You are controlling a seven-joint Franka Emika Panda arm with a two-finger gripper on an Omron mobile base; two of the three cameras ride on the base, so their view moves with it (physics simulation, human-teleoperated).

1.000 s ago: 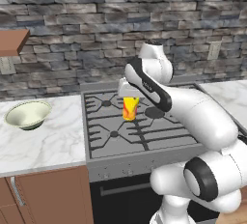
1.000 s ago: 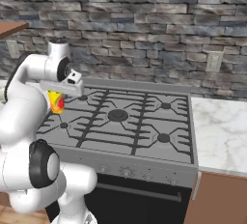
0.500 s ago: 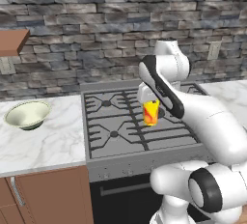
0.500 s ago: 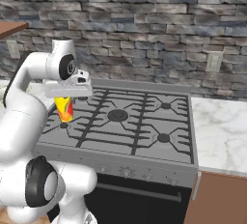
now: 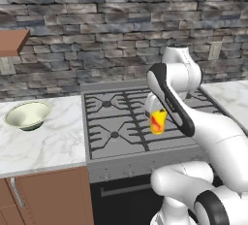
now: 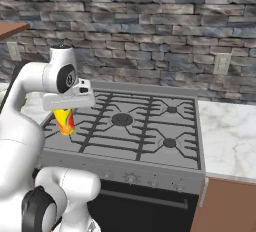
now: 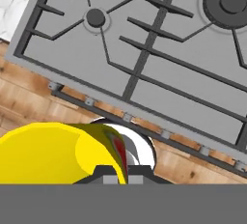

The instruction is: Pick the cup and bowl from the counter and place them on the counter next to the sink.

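Nearest, the gripper (image 5: 154, 113) was clamped shut on the cup (image 5: 158, 121), held above the stove (image 5: 126, 122); light and rigid, it probably suited a rim pinch. Farther left, the bowl (image 5: 27, 115) sat on the counter (image 5: 48, 144).

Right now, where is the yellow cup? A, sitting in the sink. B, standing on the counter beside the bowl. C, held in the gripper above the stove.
C: the gripper is shut on the cup, which hangs over the stove, while the bowl sits alone on the counter.
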